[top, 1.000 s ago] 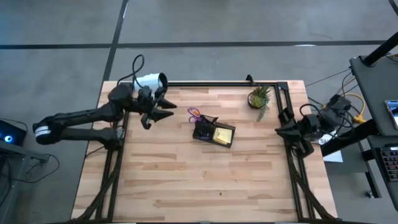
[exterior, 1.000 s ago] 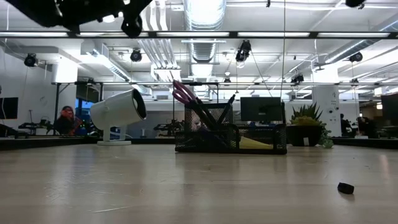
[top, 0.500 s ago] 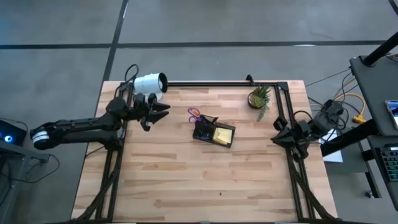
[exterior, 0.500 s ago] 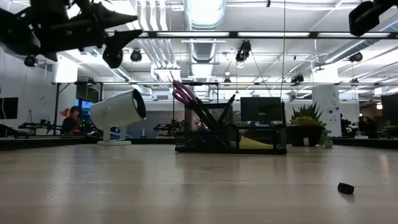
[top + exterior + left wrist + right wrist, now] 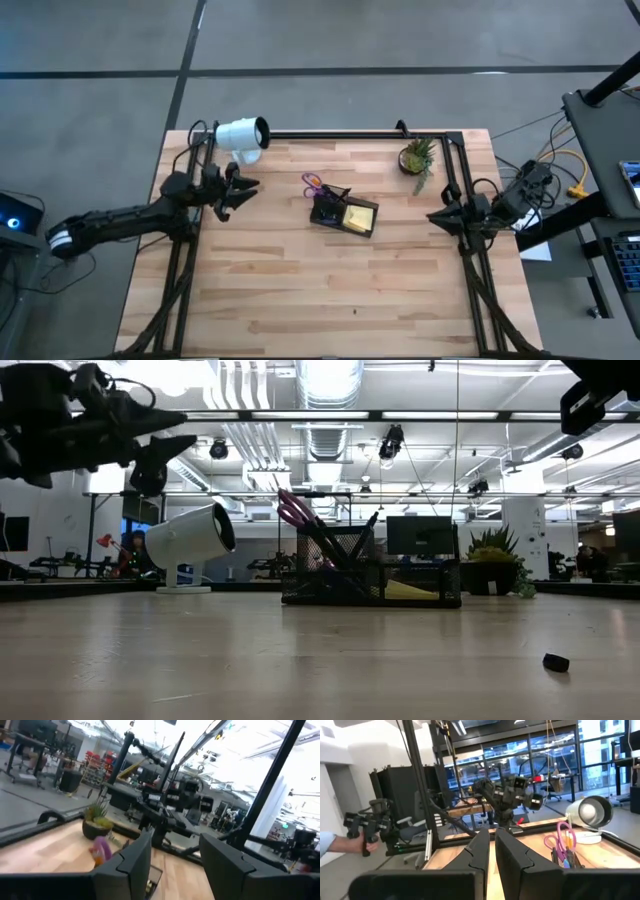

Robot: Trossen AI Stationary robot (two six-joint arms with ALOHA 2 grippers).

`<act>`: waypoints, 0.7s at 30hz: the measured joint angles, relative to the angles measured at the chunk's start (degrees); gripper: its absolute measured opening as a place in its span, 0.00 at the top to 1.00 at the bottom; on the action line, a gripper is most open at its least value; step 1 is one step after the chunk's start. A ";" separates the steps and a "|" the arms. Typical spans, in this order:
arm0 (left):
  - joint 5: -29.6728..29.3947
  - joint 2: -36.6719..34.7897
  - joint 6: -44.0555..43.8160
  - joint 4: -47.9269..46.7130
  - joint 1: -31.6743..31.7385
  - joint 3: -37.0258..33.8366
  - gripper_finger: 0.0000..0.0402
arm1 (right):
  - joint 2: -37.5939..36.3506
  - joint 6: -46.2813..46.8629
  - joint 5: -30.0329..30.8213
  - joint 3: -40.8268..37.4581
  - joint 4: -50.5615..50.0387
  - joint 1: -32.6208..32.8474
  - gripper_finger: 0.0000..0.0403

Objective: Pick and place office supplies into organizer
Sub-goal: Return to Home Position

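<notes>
Organizer (image 5: 343, 212) sits on the wooden worktop (image 5: 300, 290) beneath ducted ceiling (image 5: 330, 380); left gripper (image 5: 240, 192) gapes empty, right gripper (image 5: 434, 216) closed on nothing.

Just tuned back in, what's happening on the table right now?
Nothing is being handled. The left gripper hovers open over the table's left edge, near the white lamp; the right gripper is shut at the right edge. The organizer at mid-table holds the scissors, pens and sticky notes. One small dark piece lies loose on the table.
</notes>
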 joint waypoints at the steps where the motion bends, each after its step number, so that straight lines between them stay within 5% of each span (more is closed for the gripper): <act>1: 0.11 -0.38 0.16 -1.22 0.00 -0.06 0.62 | 0.00 -0.02 0.00 0.00 0.05 0.00 0.94; 6: -0.24 -2.65 0.07 -13.26 0.04 -0.06 0.62 | 0.02 0.20 -0.02 -0.02 -0.01 0.00 0.94; 17: -0.25 0.40 0.07 -15.28 -0.19 -0.11 0.62 | 0.02 -0.04 0.00 -0.02 0.03 0.00 0.94; 21: -0.51 -0.07 0.06 -18.41 -5.21 -0.13 0.62 | 0.02 0.00 0.00 -0.02 0.03 0.00 0.94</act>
